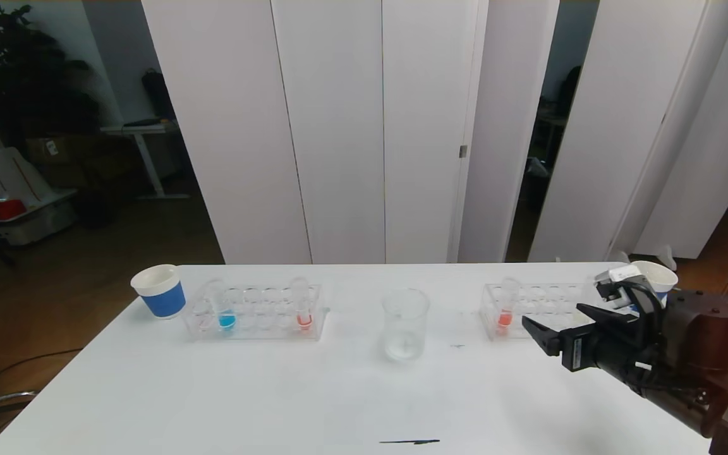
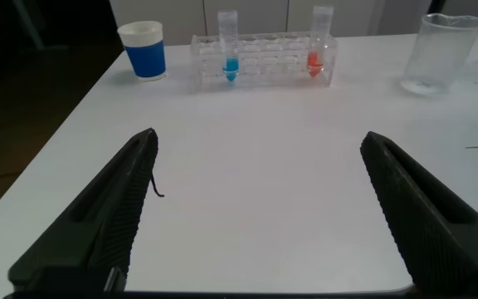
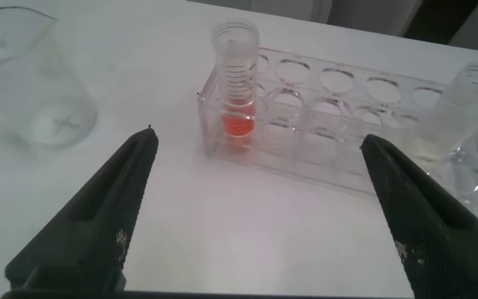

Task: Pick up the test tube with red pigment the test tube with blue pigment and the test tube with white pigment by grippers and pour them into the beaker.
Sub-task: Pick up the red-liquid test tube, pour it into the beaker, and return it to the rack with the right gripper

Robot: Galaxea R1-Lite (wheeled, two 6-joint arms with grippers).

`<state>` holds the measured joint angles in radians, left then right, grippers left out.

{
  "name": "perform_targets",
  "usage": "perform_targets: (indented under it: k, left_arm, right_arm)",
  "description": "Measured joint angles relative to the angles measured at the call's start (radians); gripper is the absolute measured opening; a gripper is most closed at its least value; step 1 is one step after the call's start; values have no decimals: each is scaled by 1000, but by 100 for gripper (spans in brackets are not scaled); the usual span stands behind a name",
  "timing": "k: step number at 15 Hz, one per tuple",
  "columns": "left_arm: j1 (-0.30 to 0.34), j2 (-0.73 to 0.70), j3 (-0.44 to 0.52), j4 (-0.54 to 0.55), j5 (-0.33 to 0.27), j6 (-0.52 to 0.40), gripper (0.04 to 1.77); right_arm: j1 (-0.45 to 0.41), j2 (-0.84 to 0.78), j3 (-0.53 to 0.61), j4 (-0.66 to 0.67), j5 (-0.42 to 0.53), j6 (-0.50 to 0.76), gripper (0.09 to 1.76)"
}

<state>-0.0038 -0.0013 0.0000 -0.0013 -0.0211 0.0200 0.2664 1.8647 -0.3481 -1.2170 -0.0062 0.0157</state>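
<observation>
my right jaws (image 1: 560, 325) hang wide apart near the counter's (image 1: 275, 392) right edge, facing a red test tube (image 3: 236, 83) in its rack (image 3: 322, 124). my left jaws (image 2: 260, 216) gape too, over the left side. the beaker (image 1: 405, 323) stands mid-counter.

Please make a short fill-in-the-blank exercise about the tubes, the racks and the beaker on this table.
1. In the left rack, the test tube with blue pigment stands nearer the ____ paper cup than the red tube does.
2. The beaker stands ____ the two racks.
3. The right gripper has its fingers ____.
4. The right rack holds a tube with ____ liquid at its end nearest the beaker.

Missing words: blue-banded; between; open; red
</observation>
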Motion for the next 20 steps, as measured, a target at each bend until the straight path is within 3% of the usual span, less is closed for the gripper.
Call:
perform_targets:
  k: [8,20]
  left_arm:
    - [-1,0,0,0,0,0,175]
    - [0,0,0,0,0,0,175]
  right_arm:
    - [21,176,-215,-1,-4,4,175]
    - [34,295,-313,-1,-6,3,175]
